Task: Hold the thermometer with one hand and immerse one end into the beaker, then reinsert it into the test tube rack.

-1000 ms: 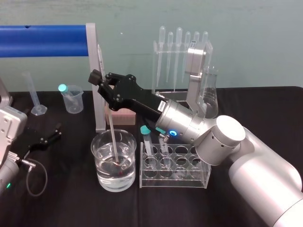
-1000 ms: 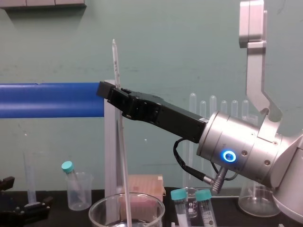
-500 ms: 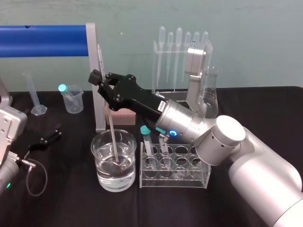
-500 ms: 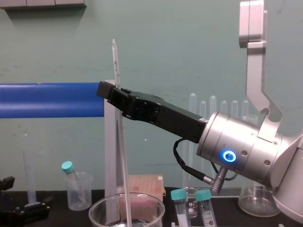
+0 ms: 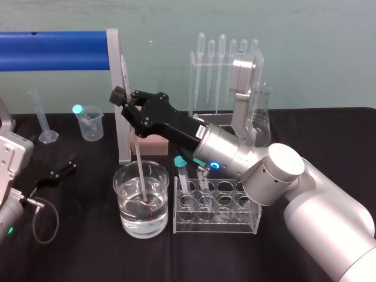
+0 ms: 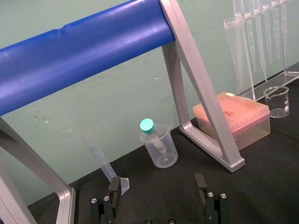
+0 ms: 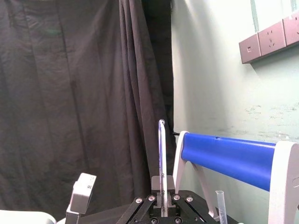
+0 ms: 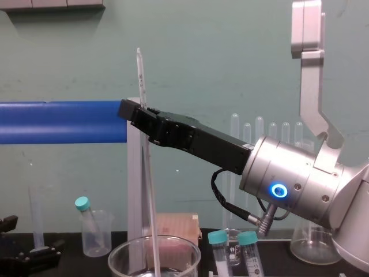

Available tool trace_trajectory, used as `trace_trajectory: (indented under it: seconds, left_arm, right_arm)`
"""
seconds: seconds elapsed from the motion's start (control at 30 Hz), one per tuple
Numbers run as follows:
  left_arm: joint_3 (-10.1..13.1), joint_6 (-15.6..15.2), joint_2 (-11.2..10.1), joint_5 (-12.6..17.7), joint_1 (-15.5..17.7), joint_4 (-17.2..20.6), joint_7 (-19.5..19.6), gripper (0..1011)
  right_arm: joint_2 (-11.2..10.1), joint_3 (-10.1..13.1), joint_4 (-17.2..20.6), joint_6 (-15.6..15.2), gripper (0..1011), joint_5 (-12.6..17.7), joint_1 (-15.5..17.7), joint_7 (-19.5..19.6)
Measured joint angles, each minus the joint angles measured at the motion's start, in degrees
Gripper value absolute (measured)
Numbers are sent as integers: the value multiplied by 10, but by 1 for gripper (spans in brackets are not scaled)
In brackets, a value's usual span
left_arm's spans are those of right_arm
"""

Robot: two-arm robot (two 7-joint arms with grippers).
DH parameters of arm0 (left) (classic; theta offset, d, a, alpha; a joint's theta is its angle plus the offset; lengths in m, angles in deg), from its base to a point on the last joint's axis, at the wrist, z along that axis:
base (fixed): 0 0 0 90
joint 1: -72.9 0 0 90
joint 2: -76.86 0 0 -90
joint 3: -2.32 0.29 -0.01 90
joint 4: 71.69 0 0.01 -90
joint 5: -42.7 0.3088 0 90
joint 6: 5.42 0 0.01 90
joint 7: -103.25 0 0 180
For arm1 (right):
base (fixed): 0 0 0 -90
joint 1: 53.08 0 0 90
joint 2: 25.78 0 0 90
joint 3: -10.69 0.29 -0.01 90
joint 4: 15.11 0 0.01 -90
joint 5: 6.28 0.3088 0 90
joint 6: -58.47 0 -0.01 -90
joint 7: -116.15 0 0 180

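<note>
The thermometer, a thin whitish rod, stands nearly upright with its lower end in the water of the large clear beaker. My right gripper is shut on the rod's upper part, above and just behind the beaker. From the side, the thermometer sticks out above the right gripper and runs down into the beaker. The right wrist view shows the thermometer pinched between the jaws. The clear test tube rack stands just right of the beaker. My left gripper rests open at the table's left.
A blue bar on a grey frame spans the back left. A small plastic beaker with a teal-capped tube and a graduated cylinder stand beneath it. Behind are a pink box, a pipette stand and a conical flask.
</note>
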State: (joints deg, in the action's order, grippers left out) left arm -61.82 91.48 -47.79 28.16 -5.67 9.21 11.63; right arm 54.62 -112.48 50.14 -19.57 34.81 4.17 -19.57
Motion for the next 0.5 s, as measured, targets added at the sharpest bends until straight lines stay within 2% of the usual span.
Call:
trace_trajectory:
  seconds: [0.5]
  left_arm:
    - [0,0,0,0,0,0,0,1008]
  right_arm:
    - [0,0,0,0,55,0,0,0]
